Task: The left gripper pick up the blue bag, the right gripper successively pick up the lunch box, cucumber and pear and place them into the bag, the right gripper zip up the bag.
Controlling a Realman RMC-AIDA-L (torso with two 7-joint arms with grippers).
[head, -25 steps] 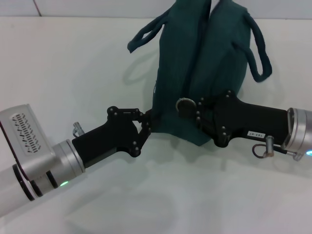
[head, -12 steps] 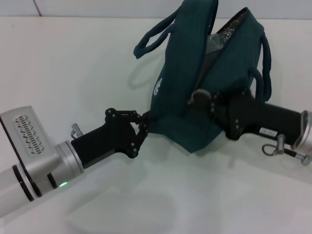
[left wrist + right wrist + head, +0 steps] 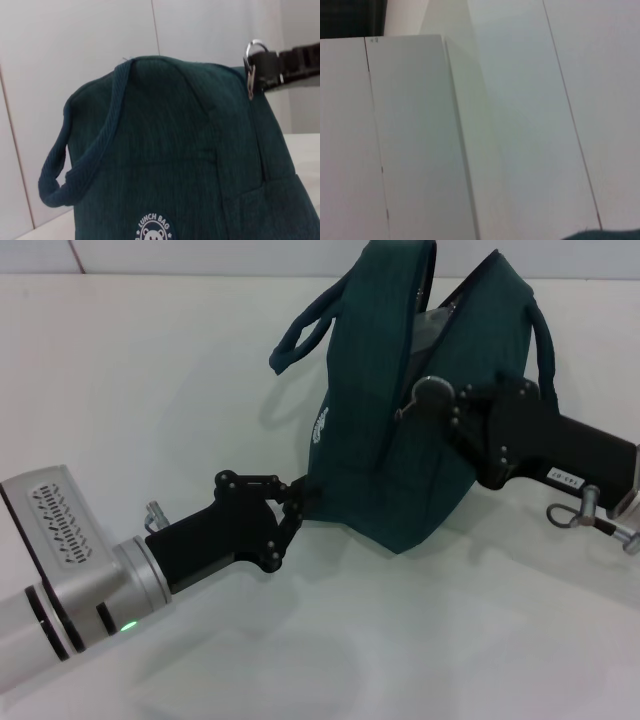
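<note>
**Zipping a bag that is only pinched at one corner**

Holding the bag (image 3: 395, 440) by its lower near corner, the left gripper (image 3: 297, 502) has its fingers pressed together on the fabric, and the bag stands tilted on the table (image 3: 150, 370). The right gripper (image 3: 432, 400) sits at the bag's side by the zipper line; in the left wrist view its dark fingertip is pinched on the zip pull (image 3: 253, 65), whose silver ring shows at the top seam.

The mouth looks only partly closed, with something pale visible in the gap, so the zipping seems under way. No lunch box, cucumber or pear lies outside.

The risks, as I judge them:
- the soft fabric bunching ahead of the slider and jamming it;
- the corner slipping from the left grip as the right arm pulls;
- the bag tipping over;
- the pull slipping out of the pinch.
</note>
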